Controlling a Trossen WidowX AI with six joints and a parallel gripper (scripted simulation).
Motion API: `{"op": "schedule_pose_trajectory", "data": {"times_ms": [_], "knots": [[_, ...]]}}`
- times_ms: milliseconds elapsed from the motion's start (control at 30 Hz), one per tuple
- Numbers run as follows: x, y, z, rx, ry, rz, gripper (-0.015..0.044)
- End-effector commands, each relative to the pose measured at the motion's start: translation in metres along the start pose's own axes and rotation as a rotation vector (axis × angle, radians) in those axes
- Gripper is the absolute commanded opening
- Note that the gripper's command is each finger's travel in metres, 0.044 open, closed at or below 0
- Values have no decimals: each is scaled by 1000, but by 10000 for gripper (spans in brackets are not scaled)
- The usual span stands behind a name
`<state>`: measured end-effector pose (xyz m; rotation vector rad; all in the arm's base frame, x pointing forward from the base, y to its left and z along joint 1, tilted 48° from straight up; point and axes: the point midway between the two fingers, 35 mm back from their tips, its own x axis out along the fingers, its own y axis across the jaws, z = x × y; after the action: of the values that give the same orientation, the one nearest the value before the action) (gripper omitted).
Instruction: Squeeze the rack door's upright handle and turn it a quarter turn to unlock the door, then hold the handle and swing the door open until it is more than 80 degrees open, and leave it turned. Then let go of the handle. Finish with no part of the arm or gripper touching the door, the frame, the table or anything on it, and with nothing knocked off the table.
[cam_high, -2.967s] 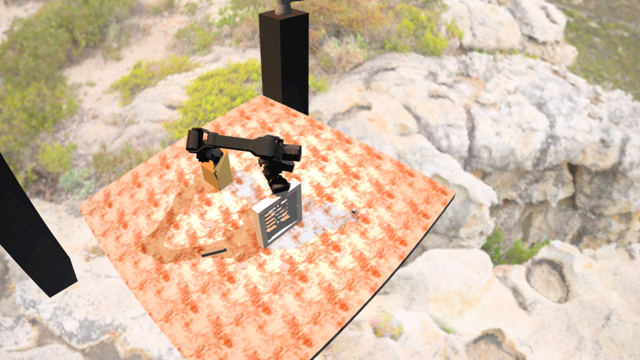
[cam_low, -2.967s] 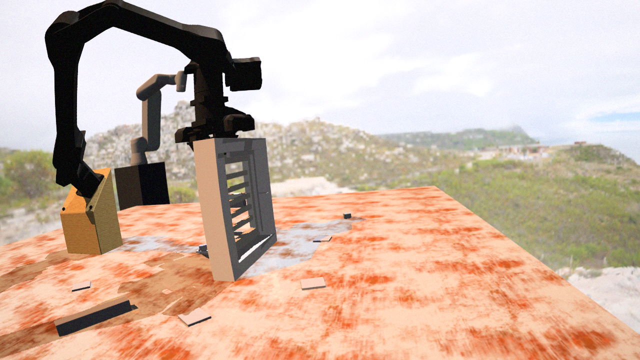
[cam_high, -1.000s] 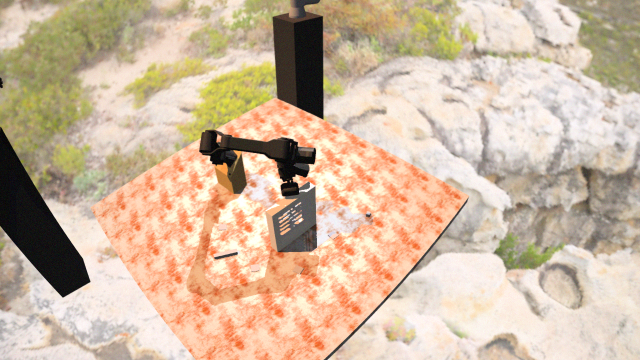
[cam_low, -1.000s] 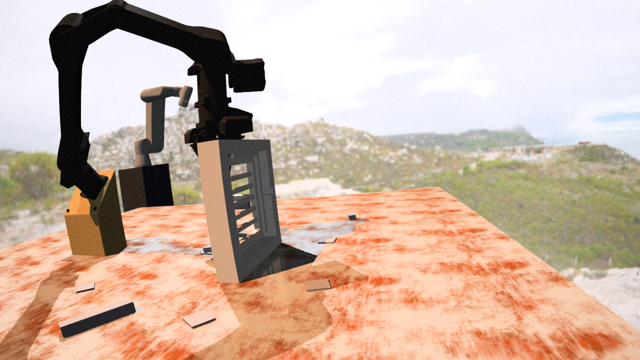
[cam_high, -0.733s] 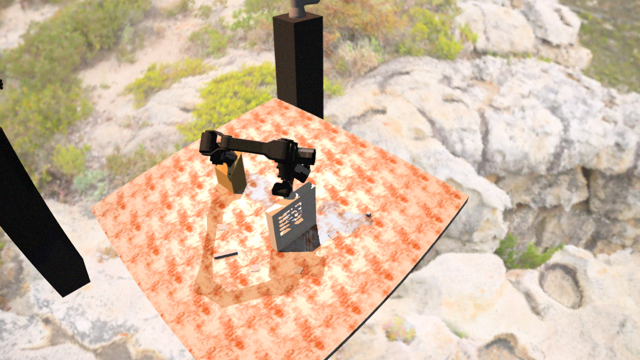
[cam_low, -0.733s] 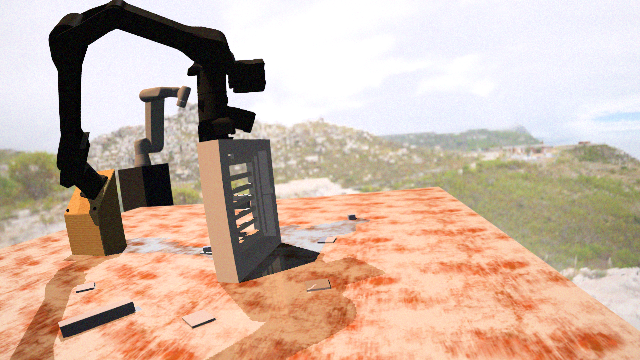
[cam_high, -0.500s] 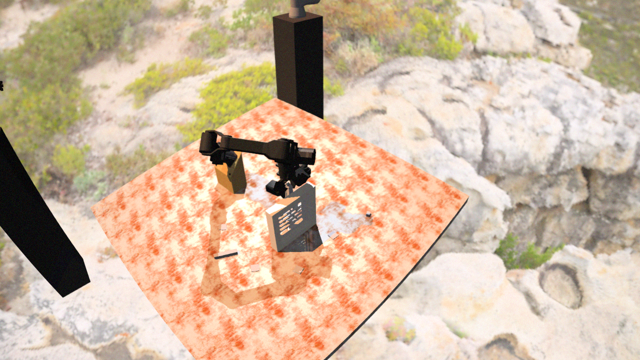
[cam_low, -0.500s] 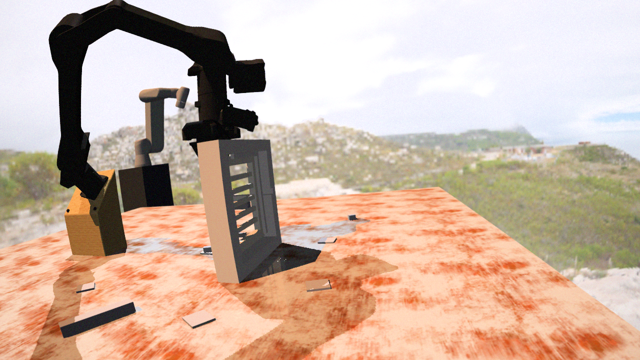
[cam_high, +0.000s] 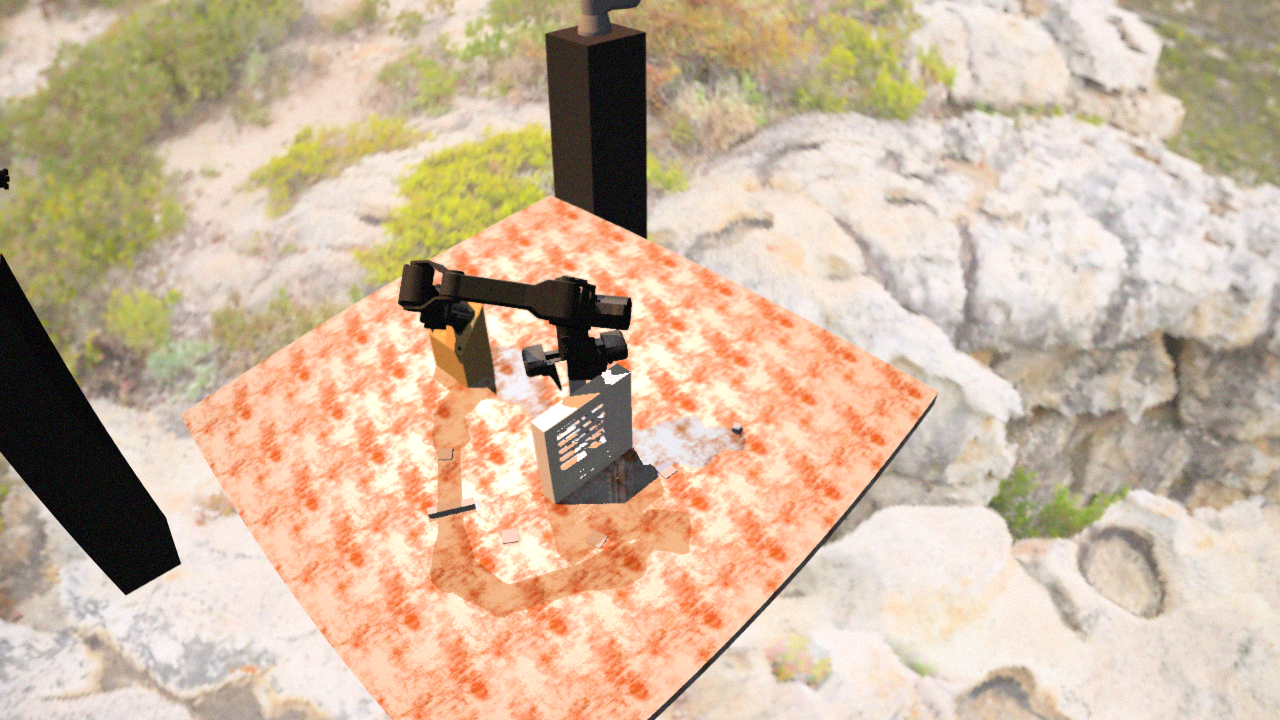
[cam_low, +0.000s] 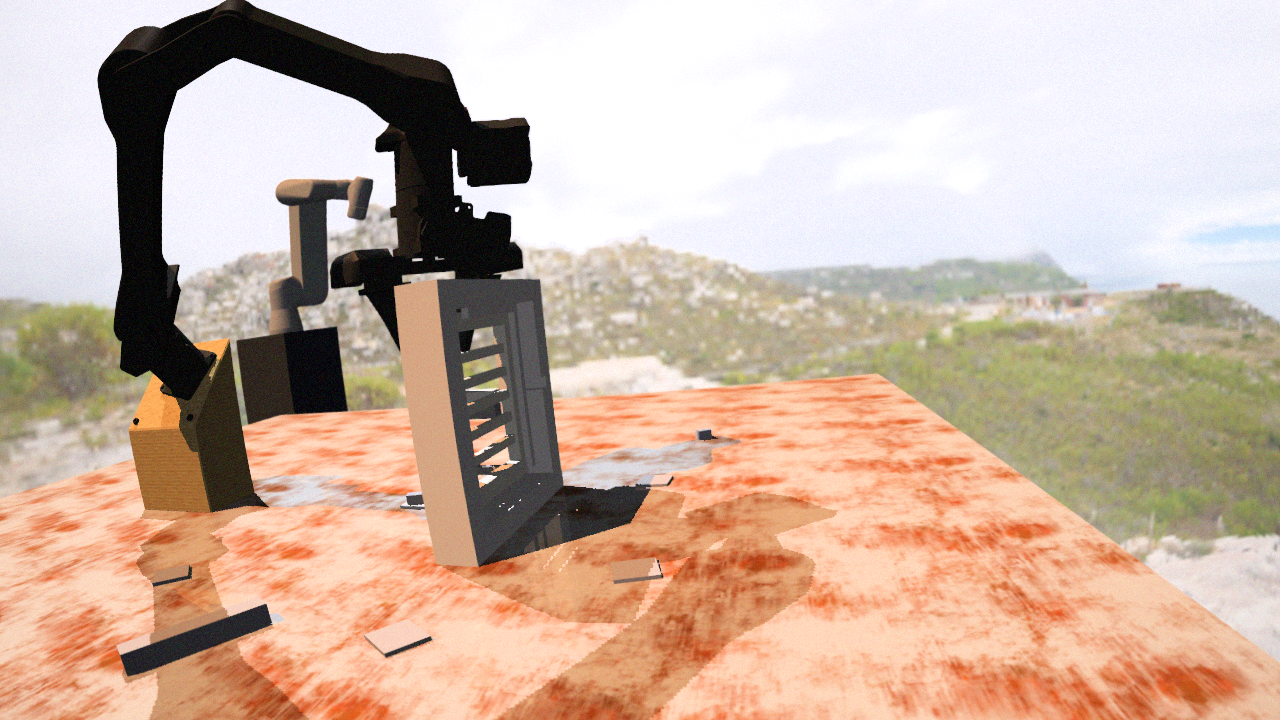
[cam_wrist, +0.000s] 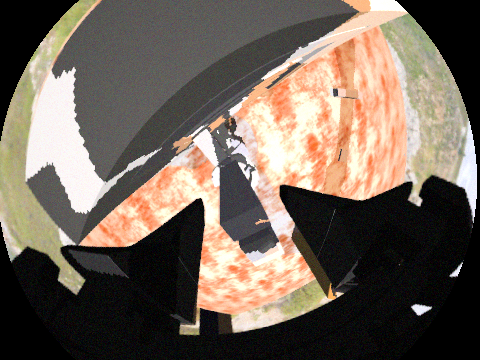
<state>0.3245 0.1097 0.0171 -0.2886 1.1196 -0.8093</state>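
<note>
The grey rack frame (cam_high: 543, 456) (cam_low: 434, 438) (cam_wrist: 150, 75) stands upright on the table (cam_high: 805, 394) (cam_low: 939, 555), with a slatted opening. My gripper (cam_high: 571, 382) (cam_low: 433, 347) (cam_wrist: 242, 196) is open and points down behind the frame's top edge, as seen from the top and exterior views. In the wrist view its two fingers stand apart on either side of a dark upright block, which looks like the handle (cam_wrist: 242, 200), with gaps on both sides. The frame hides the handle in the top and exterior views. How far the door stands open, and whether the handle is turned, I cannot tell.
The arm's wooden base block (cam_high: 456, 358) (cam_low: 192, 465) is left of the frame. A dark bar (cam_high: 452, 511) (cam_low: 195, 637) and thin tiles (cam_high: 510, 537) (cam_low: 398, 637) lie in front. A small dark block (cam_high: 736, 429) (cam_low: 703, 435) lies to the right. A black pedestal (cam_high: 595, 134) (cam_low: 290, 371) stands beyond.
</note>
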Motion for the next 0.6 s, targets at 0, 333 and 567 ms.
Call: {"op": "schedule_pose_trajectory", "data": {"times_ms": [0, 333, 567], "knots": [[0, 0, 1, 201, -8, 0, 297], [0, 0, 1, 696, -9, 2, 297], [0, 0, 1, 1043, -9, 3, 297]]}}
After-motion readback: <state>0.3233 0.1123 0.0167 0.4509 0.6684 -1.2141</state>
